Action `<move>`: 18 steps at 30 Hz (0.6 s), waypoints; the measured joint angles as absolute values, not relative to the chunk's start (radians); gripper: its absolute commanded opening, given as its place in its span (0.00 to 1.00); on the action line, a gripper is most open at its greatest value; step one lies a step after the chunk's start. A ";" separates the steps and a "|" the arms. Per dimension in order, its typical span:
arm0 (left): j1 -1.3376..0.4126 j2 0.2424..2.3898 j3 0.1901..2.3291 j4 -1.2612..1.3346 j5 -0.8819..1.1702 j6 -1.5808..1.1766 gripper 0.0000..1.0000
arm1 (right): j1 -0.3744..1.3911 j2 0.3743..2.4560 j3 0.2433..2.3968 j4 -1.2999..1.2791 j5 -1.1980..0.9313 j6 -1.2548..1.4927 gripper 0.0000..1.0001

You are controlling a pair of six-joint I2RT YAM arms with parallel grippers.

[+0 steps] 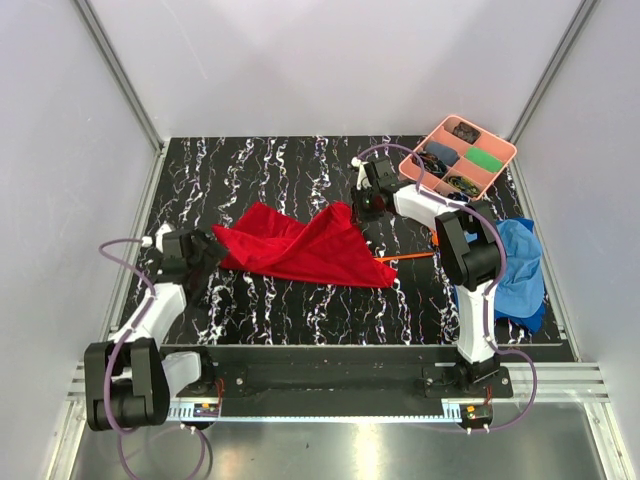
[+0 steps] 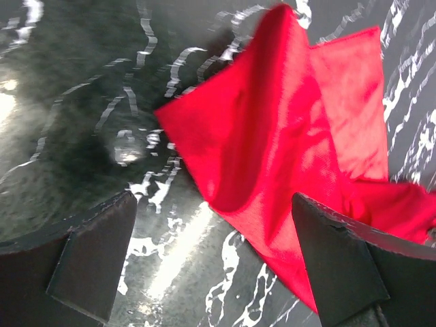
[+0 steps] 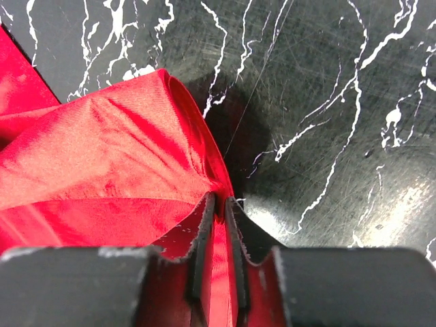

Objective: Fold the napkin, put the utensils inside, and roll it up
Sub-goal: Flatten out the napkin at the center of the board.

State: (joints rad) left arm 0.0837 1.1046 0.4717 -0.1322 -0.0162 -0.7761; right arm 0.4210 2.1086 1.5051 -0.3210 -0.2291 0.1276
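The right fingers (image 3: 202, 238) pinch a raised corner of the napkin (image 3: 102, 157), apparently to fold it over, while the left fingers (image 2: 95, 262) stand wide, its other end loose just ahead.

A robotics lab cell: white panel walls (image 1: 330, 60) in aluminium framing (image 1: 120, 75) around a black marbled table (image 1: 270, 165).

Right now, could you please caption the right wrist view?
Right end effector pinching a fold of the red napkin over the black marbled table.
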 measured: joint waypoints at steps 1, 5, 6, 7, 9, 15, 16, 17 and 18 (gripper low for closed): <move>0.094 1.098 0.459 -0.125 -0.019 -0.785 0.99 | 0.421 2.109 1.505 -0.319 -0.230 0.126 0.16; 0.115 1.094 0.429 -0.117 -0.026 -0.807 0.99 | 0.421 2.109 1.505 -0.318 -0.227 0.127 0.03; 0.115 1.093 0.425 -0.115 -0.028 -0.810 0.99 | 0.421 2.108 1.505 -0.318 -0.223 0.126 0.00; 0.115 1.092 0.422 -0.114 -0.030 -0.810 0.98 | 0.421 2.106 1.504 -0.319 -0.217 0.127 0.00; 0.115 1.084 0.418 -0.110 -0.035 -0.810 0.97 | 0.421 2.091 1.491 -0.320 -0.190 0.129 0.00; 0.115 1.055 0.395 -0.091 -0.051 -0.810 0.86 | 0.400 1.948 1.403 -0.352 -0.114 0.154 0.00; 0.115 1.053 0.391 -0.086 -0.051 -0.810 0.82 | 0.392 1.929 1.396 -0.358 -0.113 0.157 0.00; 0.115 1.053 0.388 -0.081 -0.050 -0.809 0.81 | 0.380 1.907 1.388 -0.360 -0.113 0.162 0.00; 0.115 1.054 0.384 -0.075 -0.049 -0.809 0.79 | 0.368 1.888 1.382 -0.363 -0.112 0.166 0.00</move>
